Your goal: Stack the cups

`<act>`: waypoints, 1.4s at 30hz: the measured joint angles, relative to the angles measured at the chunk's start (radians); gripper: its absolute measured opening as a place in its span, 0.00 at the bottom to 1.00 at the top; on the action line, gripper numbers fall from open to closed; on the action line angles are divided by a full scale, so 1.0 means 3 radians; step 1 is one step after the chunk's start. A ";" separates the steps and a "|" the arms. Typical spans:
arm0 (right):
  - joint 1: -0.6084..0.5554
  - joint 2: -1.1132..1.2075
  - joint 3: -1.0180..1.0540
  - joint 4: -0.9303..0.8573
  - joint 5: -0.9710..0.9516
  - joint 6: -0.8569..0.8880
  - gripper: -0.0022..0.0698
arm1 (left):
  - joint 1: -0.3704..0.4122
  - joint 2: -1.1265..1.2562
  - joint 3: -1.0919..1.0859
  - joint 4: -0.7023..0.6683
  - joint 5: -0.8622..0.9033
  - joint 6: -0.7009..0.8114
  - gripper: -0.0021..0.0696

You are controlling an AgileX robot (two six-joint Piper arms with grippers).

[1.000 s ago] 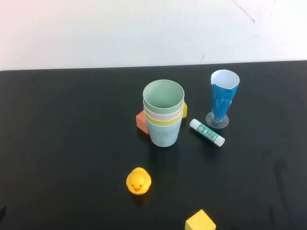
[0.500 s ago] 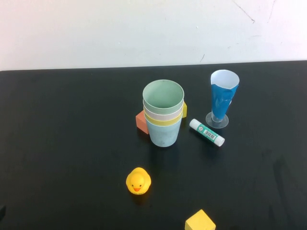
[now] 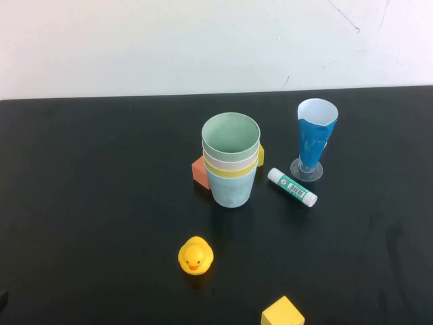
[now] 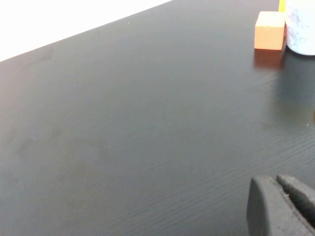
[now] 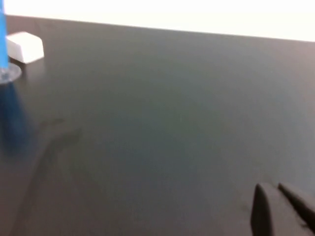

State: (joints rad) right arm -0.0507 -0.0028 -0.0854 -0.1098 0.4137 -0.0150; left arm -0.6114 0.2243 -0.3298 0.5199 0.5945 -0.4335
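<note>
Four cups stand nested in one upright stack (image 3: 231, 162) at the table's middle: green (image 3: 231, 135) on top, then a pale pink rim (image 3: 229, 164), a yellow rim (image 3: 231, 173), and light blue (image 3: 233, 191) at the bottom. The left wrist view catches the stack's base (image 4: 301, 27) at its edge. My left gripper (image 4: 276, 182) hovers shut and empty over bare table, far from the stack. My right gripper (image 5: 271, 189) is also shut and empty, over bare table. Of my arms, only the left one's tip shows in the high view.
A tall blue stemmed glass (image 3: 315, 135) stands right of the stack, with a glue stick (image 3: 291, 187) lying beside it. An orange block (image 3: 199, 170) and a yellow block (image 3: 260, 156) touch the stack's sides. A yellow duck (image 3: 195, 256) and a yellow cube (image 3: 282, 313) sit nearer the front.
</note>
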 joint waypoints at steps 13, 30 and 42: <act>0.0247 -0.0037 0.0367 0.0006 -0.0261 0.0114 0.03 | 0.0000 0.0000 0.0000 0.0000 0.0000 0.0000 0.03; 0.0341 -0.0037 0.0367 0.0006 -0.0248 0.0277 0.03 | 0.0000 0.0000 0.0000 0.0000 0.0000 0.0000 0.03; 0.0341 -0.0037 0.0367 0.0006 -0.0248 0.0264 0.03 | 0.0000 0.0000 0.0000 0.0000 0.0000 0.0000 0.03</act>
State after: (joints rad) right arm 0.0516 -0.0139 0.0247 -0.1079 0.3394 0.0642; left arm -0.6114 0.2243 -0.3298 0.5199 0.5945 -0.4335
